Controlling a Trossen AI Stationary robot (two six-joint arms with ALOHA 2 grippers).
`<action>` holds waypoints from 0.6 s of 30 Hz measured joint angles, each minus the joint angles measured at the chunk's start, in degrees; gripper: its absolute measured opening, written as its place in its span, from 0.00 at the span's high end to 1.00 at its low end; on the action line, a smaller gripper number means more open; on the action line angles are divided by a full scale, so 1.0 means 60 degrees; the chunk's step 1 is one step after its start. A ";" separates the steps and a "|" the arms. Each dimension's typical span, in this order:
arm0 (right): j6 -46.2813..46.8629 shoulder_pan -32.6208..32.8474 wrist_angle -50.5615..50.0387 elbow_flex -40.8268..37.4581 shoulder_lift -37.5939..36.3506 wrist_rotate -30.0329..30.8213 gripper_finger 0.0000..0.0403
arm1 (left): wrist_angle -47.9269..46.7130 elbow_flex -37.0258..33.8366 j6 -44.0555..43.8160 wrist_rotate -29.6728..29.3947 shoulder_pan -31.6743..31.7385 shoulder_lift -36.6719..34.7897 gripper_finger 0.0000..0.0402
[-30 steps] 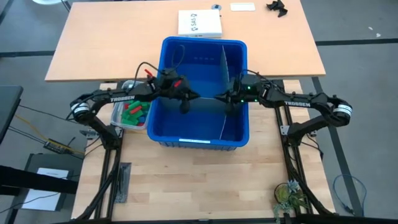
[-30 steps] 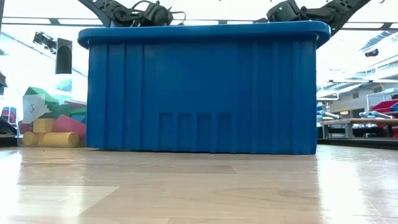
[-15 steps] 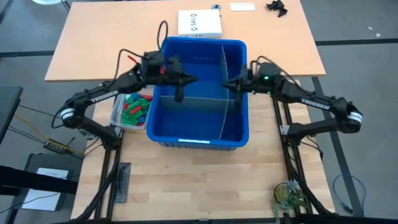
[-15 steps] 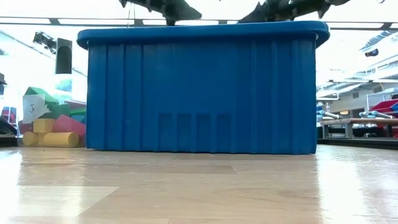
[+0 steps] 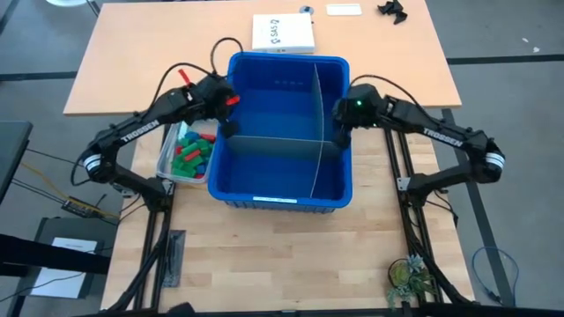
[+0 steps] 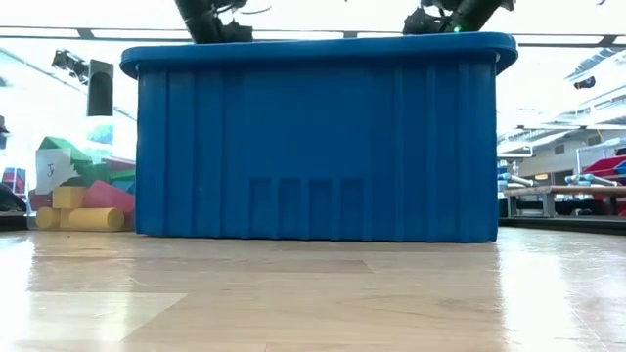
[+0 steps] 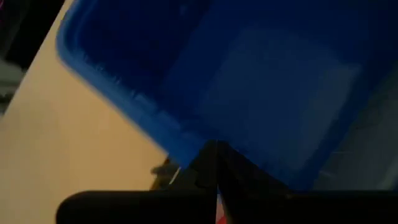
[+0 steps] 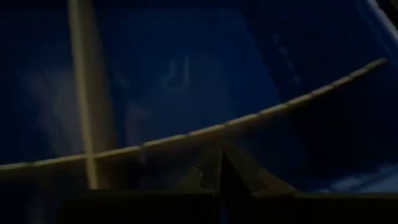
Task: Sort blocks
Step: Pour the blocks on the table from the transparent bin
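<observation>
The blocks [image 5: 189,155], red, green and blue, lie in a small clear tub [image 5: 166,164] just left of the big blue bin [image 5: 282,60]. Grey dividers [image 5: 264,141] split the bin into compartments, and no block shows in them. My left gripper [image 5: 227,129] hangs shut over the bin's left wall, slanting down and inward; its wrist view shows the shut tips [image 7: 216,163] above the bin's rim. My right gripper [image 5: 338,139] hangs shut over the bin's right wall, its tips [image 8: 221,165] in front of a divider [image 8: 186,138]. Neither holds anything.
The bin [image 6: 313,147] fills the low view and hides its inside. A white box [image 5: 282,33] and a small black object [image 5: 392,11] lie on the far tabletop. A small plant [image 5: 410,277] stands near the front right. Bare wood lies in front of the bin.
Both grippers have risen out of the bin's middle and drawn apart, the left toward the bin's left wall, the right toward its right wall. Each has tipped from pointing nearly level to slanting down. Both stayed shut.
</observation>
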 joint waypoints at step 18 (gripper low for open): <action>0.3902 -0.1624 -0.2071 0.1214 -0.0343 0.0985 0.78 | 0.1306 -0.0415 -0.2254 0.2090 0.1539 -0.0586 0.80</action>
